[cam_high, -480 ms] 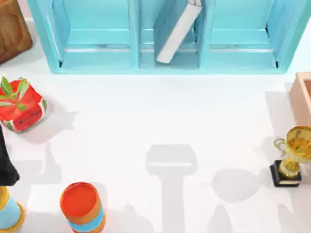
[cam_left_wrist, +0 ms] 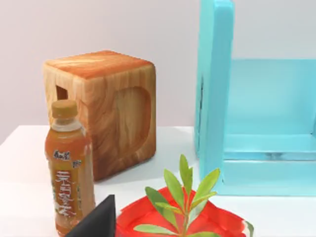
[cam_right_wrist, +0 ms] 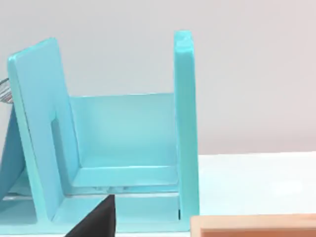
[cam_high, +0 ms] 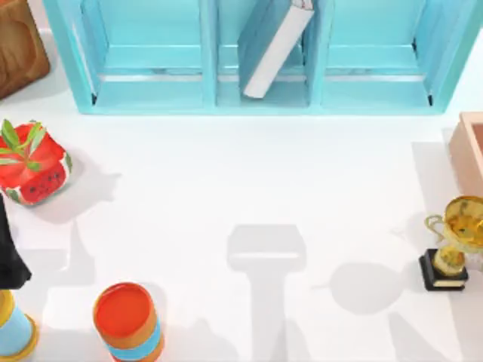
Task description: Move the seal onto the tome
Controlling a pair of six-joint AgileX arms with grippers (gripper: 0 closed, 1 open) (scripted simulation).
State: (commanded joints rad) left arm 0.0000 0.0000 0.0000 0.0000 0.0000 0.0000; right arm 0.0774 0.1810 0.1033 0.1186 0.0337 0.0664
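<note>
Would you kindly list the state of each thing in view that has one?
tome: leaning tilted inside the shelf unit's middle compartment
shelf unit: standing at the table's far edge
bottle: upright, capped
trophy: upright
orange can: upright
potted plant: upright
wooden block: upright

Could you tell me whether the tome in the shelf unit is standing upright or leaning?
Leaning: the tome slants across the shelf unit's middle compartment.

left arm (cam_high: 9,256): dark link showed at the table's left edge, near side | left gripper: finger state unreadable | right gripper: finger state unreadable
</note>
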